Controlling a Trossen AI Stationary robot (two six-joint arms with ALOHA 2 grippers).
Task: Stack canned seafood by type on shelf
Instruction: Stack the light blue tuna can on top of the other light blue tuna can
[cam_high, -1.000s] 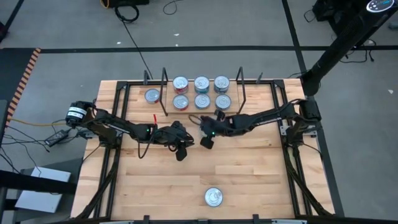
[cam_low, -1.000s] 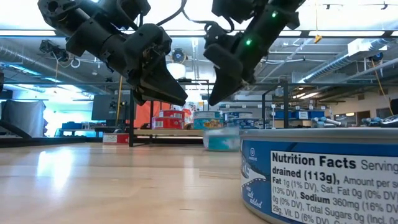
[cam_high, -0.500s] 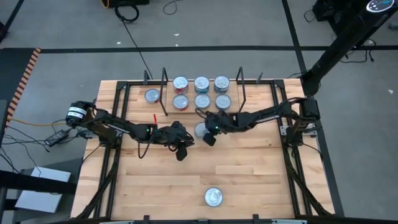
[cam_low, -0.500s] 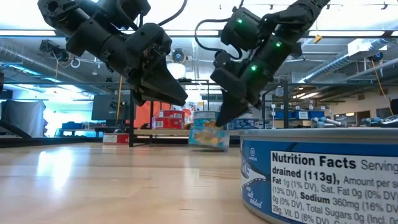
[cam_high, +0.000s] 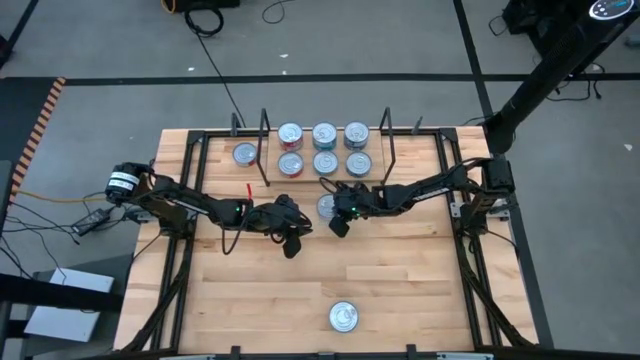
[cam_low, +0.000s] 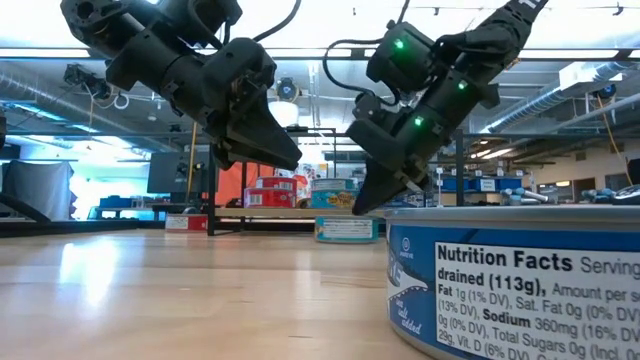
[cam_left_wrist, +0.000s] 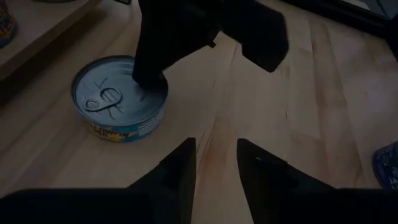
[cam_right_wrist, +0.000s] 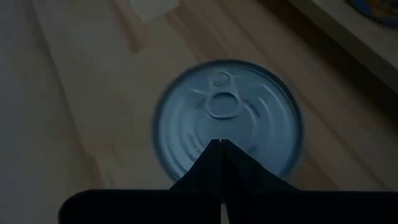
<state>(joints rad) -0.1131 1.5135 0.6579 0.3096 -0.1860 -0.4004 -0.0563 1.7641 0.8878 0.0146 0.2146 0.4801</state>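
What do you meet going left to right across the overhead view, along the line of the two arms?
Left gripper → tin on the table → right gripper.

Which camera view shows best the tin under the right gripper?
The right wrist view: the tin's whole lid is near the middle of it. The left wrist view adds its side label, the high view shows a small disc, the low view only its side.

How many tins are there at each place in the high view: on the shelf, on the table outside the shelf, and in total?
Tins on the shelf: 6
Tin beside the shelf's left end frame: 1
Tin under the right gripper: 1
Tin near the table's front edge: 1
Total: 9 tins
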